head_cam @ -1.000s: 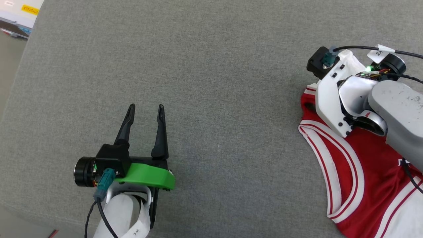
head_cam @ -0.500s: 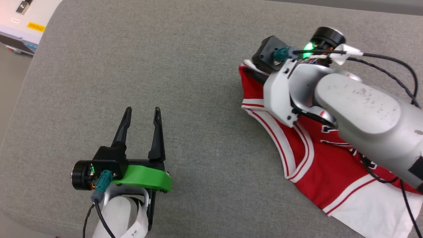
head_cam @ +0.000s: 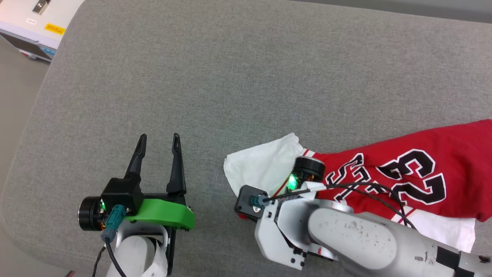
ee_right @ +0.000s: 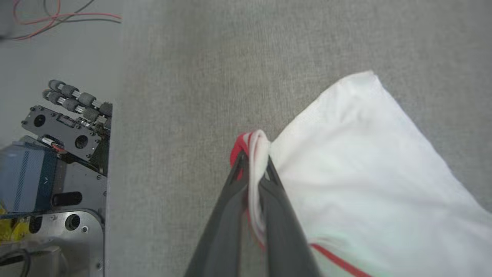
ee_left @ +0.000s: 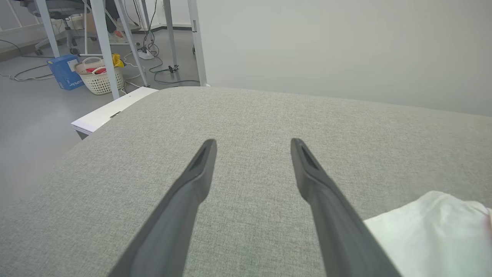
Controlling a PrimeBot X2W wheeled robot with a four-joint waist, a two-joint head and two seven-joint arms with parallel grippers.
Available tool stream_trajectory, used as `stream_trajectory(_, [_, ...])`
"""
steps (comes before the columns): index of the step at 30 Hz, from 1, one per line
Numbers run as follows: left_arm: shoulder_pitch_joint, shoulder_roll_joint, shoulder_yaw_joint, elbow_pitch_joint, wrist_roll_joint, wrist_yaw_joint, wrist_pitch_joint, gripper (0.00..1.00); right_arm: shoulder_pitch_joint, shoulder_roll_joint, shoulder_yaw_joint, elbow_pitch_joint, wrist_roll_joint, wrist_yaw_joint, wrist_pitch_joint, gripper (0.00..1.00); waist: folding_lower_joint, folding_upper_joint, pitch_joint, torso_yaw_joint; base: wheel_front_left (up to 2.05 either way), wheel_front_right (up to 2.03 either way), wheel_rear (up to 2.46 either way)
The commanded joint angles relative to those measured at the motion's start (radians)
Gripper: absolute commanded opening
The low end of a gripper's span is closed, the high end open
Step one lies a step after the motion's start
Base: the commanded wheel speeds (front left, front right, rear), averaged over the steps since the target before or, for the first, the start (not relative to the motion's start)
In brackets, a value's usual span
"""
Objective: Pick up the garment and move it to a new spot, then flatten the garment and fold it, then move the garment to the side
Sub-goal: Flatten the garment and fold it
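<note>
Pinching a bunched edge of the shirt, the right tool is clamped shut. The shirt lies on the right half of the grey cushion. The left tool gapes empty beside it, with bare fabric stretching to the rounded left edge.

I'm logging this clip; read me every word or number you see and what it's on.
"23": black numerals on the garment, sideways in head view.
Black lettering beside them: partly hidden, unreadable.
Yellow label on the white unit: too small.
Label on the blue box: too small.
</note>
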Motion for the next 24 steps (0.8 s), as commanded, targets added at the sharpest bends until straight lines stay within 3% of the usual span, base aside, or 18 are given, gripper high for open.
stream_trajectory(1, [0.008,-0.003,0.006,0.001,0.002,0.007,-0.006,1.0,0.02,-0.025,-0.003,-0.001,0.005,-0.001,0.011,0.0,0.0,0.0,-0.002,-0.006,0.0,0.0,0.0])
stream_trajectory(4, [0.009,-0.003,0.011,0.002,0.005,0.006,-0.006,1.0,0.031,-0.045,-0.003,0.0,0.018,-0.001,-0.007,0.0,0.0,0.0,-0.004,-0.019,0.0,0.0,0.0])
stream_trajectory(5, [0.01,-0.003,0.014,0.003,0.007,0.005,-0.006,1.0,0.025,-0.047,-0.003,0.003,0.03,-0.001,-0.032,0.53,0.0,0.0,-0.007,-0.027,0.0,0.0,0.0])
stream_trajectory(6, [0.011,-0.003,0.017,0.004,0.009,0.004,-0.006,1.0,0.018,-0.049,-0.003,0.007,0.038,-0.001,-0.057,1.0,0.0,0.0,-0.01,-0.032,0.0,0.0,0.0])
stream_trajectory(16, [0.05,-0.003,0.05,-0.004,0.034,-0.001,-0.006,1.0,0.001,-0.105,-0.049,0.021,0.125,-0.001,-0.39,1.0,0.0,0.0,-0.095,-0.079,0.0,0.0,0.0])
stream_trajectory(24, [0.099,-0.003,0.077,-0.038,0.078,-0.005,-0.006,1.0,0.096,-0.214,-0.361,-0.002,0.065,-0.001,-0.511,1.0,0.0,0.0,-0.139,-0.127,0.0,0.0,0.0])
